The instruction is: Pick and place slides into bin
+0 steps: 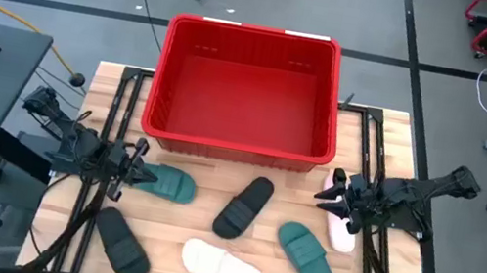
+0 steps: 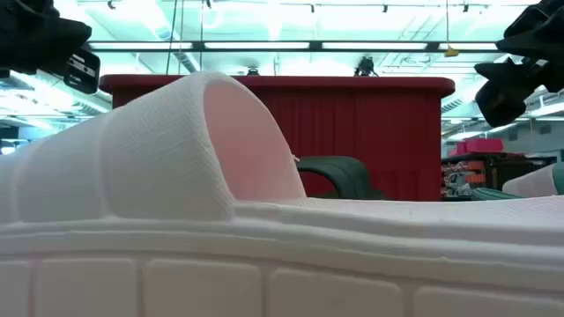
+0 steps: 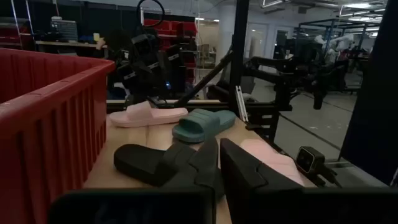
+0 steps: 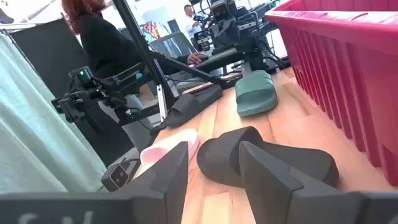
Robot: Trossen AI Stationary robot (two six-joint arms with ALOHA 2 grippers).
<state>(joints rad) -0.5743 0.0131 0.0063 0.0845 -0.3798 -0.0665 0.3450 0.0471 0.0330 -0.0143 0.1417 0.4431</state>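
The red bin (image 1: 248, 88) stands at the table's far middle. Six slides lie flat on their soles in front of it: dark green (image 1: 168, 183), black (image 1: 244, 206), dark green (image 1: 309, 262), white (image 1: 222, 267), black (image 1: 121, 243) and pale pink (image 1: 340, 227). My left gripper (image 1: 135, 166) is shut and empty. It hangs just left of the first dark green slide, pointing toward the table's right. My right gripper (image 1: 332, 197) is open and empty. It hangs over the pink slide's far end, pointing toward the table's left. The black middle slide (image 4: 267, 158) lies ahead of its fingers.
The bin's near wall (image 1: 232, 145) stands close behind both grippers. Black frame rails (image 1: 110, 134) run along the table's left and right sides. A person sits beyond the table's left edge (image 4: 102, 43). The white slide (image 2: 176, 176) fills most of the low view.
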